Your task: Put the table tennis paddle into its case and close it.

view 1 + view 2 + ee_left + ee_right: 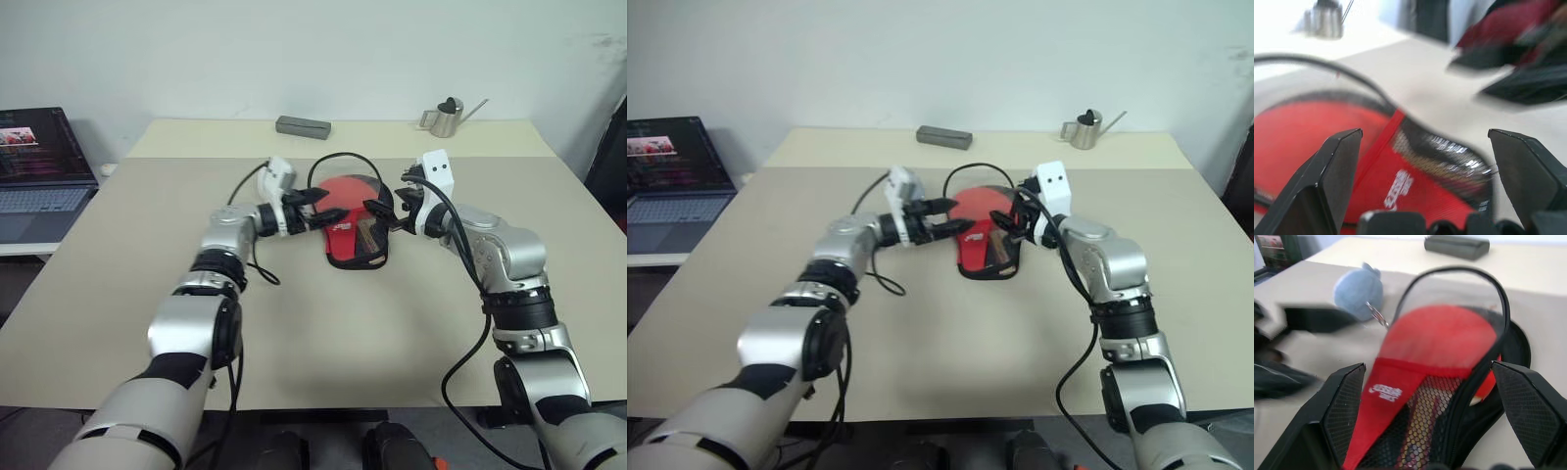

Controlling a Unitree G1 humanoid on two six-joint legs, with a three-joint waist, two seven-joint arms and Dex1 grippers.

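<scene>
Looking down over both arms, I see the case [355,233] lying near the middle of the beige table [323,333], its red panel with white lettering and its mesh pocket facing up. The table tennis paddle [1447,335] sits inside it: the red rubber face shows through the unzipped round end, and the striped handle shows faintly under the mesh. The zip edge stands up in a black loop over the paddle face, so the case is not closed.

My left gripper [315,204] hovers at about nine o'clock of the case, jaws spread wide and holding nothing. My right gripper [384,209] sits at about three o'clock, jaws just as wide and also empty. Whether either one touches the fabric I cannot tell.

A small light-blue plush toy on a key ring lies just beside the case's round end. Toward twelve o'clock, at the far edge, rest a dark grey box [303,126] and a small metal watering can [448,117]. An open laptop [39,176] stands off at ten o'clock.
</scene>
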